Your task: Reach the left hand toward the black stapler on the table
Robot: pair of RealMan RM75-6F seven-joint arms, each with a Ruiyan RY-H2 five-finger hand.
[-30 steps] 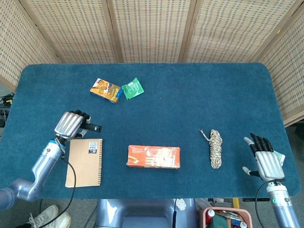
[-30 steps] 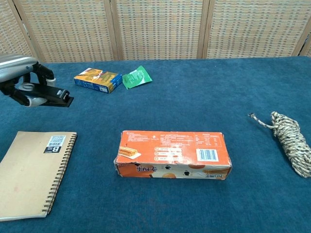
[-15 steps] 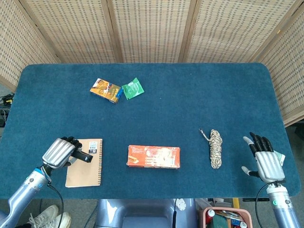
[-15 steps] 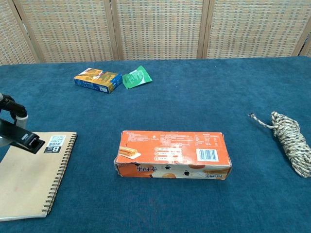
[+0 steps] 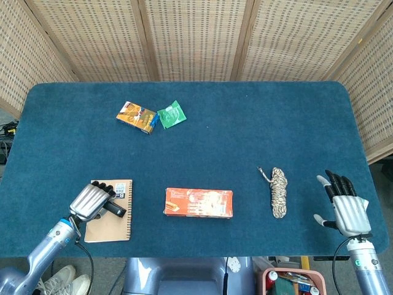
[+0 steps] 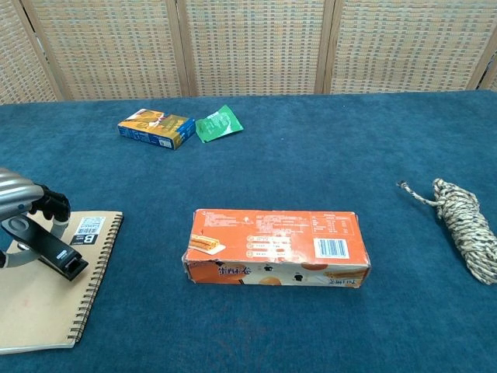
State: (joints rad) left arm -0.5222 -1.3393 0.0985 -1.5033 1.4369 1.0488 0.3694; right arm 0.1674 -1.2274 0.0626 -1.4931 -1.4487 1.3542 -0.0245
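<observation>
Black stapler (image 6: 46, 250): held in the left hand's curled fingers over the near-left part of the table, its free end jutting out to the right of the fingers and down toward the notebook; whether that end touches the cover cannot be told.
Left hand (image 5: 92, 200): fingers (image 6: 48, 203) wrapped around the stapler's rear part; in the chest view the picture's left edge cuts off the hand, so only the fingers and a strip of the silver back show.
Notebook (image 6: 46, 291): tan, spiral-bound, lying flat directly beneath the left fingers and the stapler; its near corner runs out of the chest view, and the hand covers its upper left in the head view.
Right hand (image 5: 344, 206): at the table's near-right edge, fingers spread wide and holding nothing, a pale item showing from beneath it; it shows only in the head view.
Rope bundle (image 5: 279, 192): coiled, just to the left of the right hand's fingers; partly cut by the right edge in the chest view.
Orange box (image 6: 276, 247): long carton lying to the right of the left fingers, apart from the notebook; its print is too small to read.
Small orange-and-blue box (image 5: 137, 117): well beyond the left fingers, far side.
Green packet (image 5: 171, 114): just beside that small box; whether they touch cannot be told.
Table (image 5: 245, 129): blue cloth surface under all of it.
</observation>
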